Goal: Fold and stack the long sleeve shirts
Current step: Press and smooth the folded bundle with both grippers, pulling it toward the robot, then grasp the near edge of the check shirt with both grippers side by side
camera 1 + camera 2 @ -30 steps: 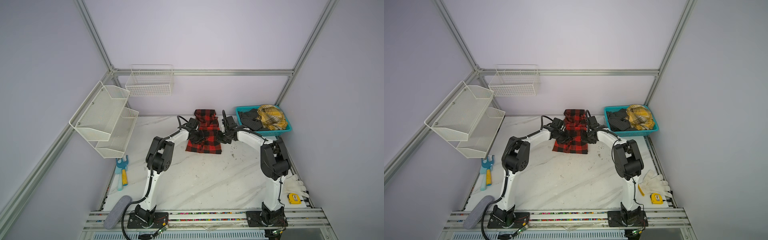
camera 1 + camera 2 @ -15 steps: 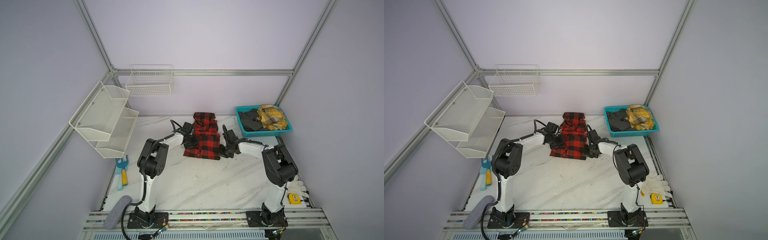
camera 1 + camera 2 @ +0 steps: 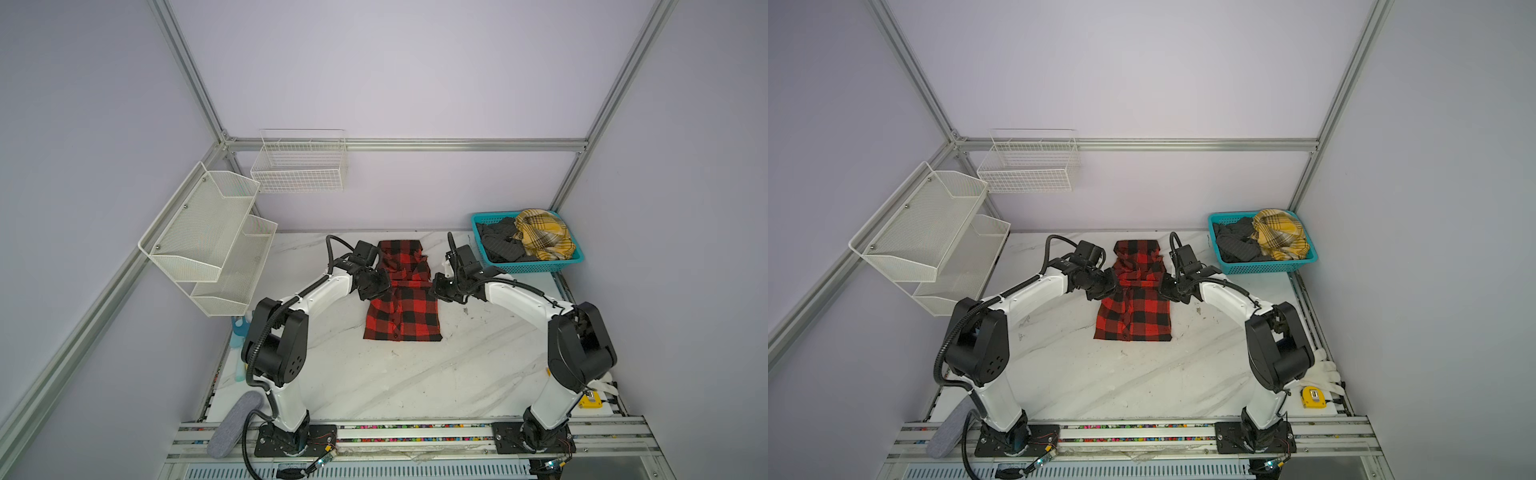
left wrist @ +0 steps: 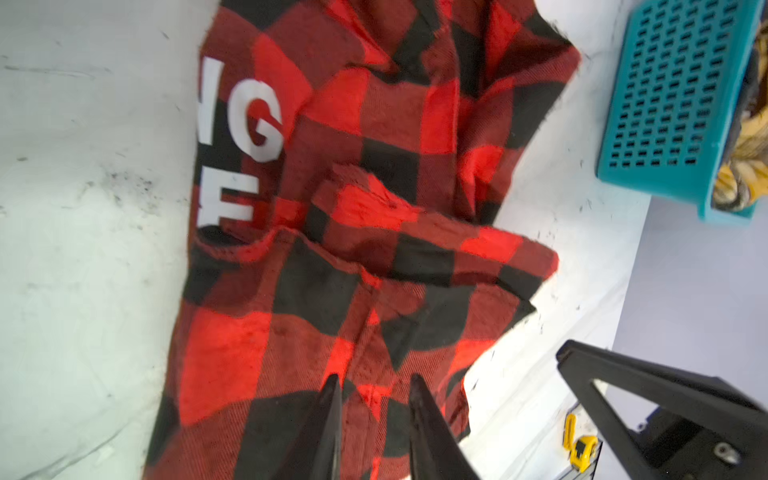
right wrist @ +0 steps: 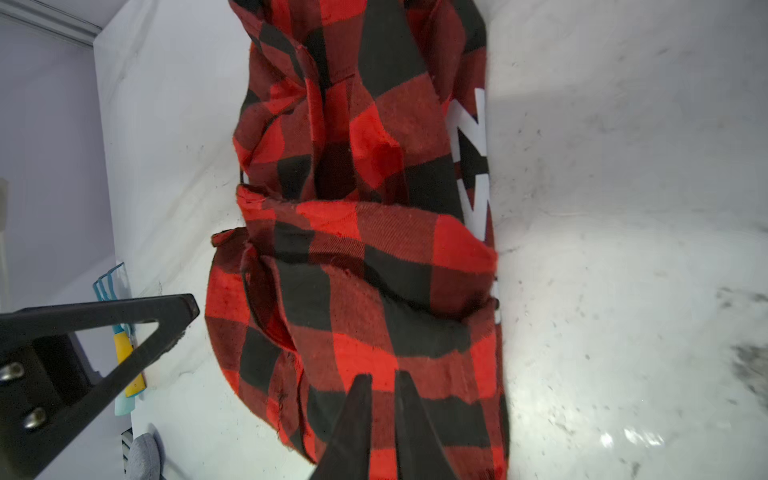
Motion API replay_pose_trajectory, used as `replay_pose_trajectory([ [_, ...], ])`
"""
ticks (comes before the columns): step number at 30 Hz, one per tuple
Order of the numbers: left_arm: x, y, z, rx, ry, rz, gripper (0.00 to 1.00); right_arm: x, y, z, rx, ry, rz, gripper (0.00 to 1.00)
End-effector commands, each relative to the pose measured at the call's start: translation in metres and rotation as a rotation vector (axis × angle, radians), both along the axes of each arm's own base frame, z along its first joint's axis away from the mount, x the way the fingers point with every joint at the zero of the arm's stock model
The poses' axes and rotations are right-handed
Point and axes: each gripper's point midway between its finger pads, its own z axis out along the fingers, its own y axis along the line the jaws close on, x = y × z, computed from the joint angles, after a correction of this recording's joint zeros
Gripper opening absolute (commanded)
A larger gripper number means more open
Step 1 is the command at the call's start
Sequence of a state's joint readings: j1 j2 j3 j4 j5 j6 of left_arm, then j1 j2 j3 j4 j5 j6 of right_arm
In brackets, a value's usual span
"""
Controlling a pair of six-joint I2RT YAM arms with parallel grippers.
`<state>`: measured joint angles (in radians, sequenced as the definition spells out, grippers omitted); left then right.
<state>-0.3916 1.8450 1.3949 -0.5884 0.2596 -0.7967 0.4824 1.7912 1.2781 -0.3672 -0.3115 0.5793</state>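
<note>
Red-and-black buffalo-check button shirt lies on the white marble tabletop toward 12 o'clock; left end effector hovers empty above its 9 o'clock edge, right end effector hovers empty above its 3 o'clock edge; mustard-yellow plaid garment and dark grey garment fill a teal plastic basket at 2 o'clock.

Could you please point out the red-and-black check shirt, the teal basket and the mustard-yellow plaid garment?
red-and-black check shirt (image 3: 401,320), in a top view: near front panel.
teal basket (image 3: 540,266), in a top view: near wall.
mustard-yellow plaid garment (image 3: 542,235), in a top view: bunched middle.
</note>
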Motion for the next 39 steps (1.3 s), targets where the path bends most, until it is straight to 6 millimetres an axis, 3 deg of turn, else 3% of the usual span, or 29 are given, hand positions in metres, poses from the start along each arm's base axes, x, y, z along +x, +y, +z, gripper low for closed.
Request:
replay_pose_trajectory([
  [1, 0.013, 0.008, -0.016, -0.002, 0.032, 0.014, 0.25, 0.013, 0.010, -0.026, -0.002, 0.033, 0.009, 0.16],
  [6, 0.024, 0.027, -0.051, 0.042, 0.080, 0.071, 0.20, 0.046, 0.019, -0.049, -0.046, 0.037, -0.002, 0.19],
  [11, 0.030, 0.032, -0.070, 0.036, 0.100, 0.078, 0.22, 0.052, 0.014, -0.067, -0.132, 0.065, 0.015, 0.22],
  [13, 0.031, 0.027, -0.060, 0.004, 0.087, 0.070, 0.24, 0.054, 0.012, -0.049, -0.140, 0.032, 0.008, 0.24],
  [18, 0.034, 0.028, 0.001, -0.027, -0.044, 0.076, 0.36, 0.046, 0.016, 0.017, -0.168, -0.089, 0.010, 0.31],
  [21, 0.030, 0.021, 0.028, -0.051, -0.093, 0.073, 0.31, 0.035, 0.027, 0.035, -0.190, -0.123, 0.033, 0.31],
  [23, 0.025, 0.003, 0.036, -0.080, -0.098, 0.033, 0.24, 0.029, 0.030, 0.041, -0.191, -0.131, 0.033, 0.28],
  [28, 0.021, -0.032, 0.027, -0.107, -0.064, -0.030, 0.13, 0.020, 0.025, 0.041, -0.175, -0.119, 0.000, 0.25],
  [33, 0.026, -0.046, 0.007, -0.129, -0.010, -0.040, 0.09, 0.004, 0.016, 0.026, -0.190, -0.081, 0.009, 0.25],
  [39, 0.049, -0.052, -0.009, -0.112, -0.005, -0.030, 0.10, -0.017, 0.004, 0.007, -0.203, -0.036, 0.009, 0.25],
])
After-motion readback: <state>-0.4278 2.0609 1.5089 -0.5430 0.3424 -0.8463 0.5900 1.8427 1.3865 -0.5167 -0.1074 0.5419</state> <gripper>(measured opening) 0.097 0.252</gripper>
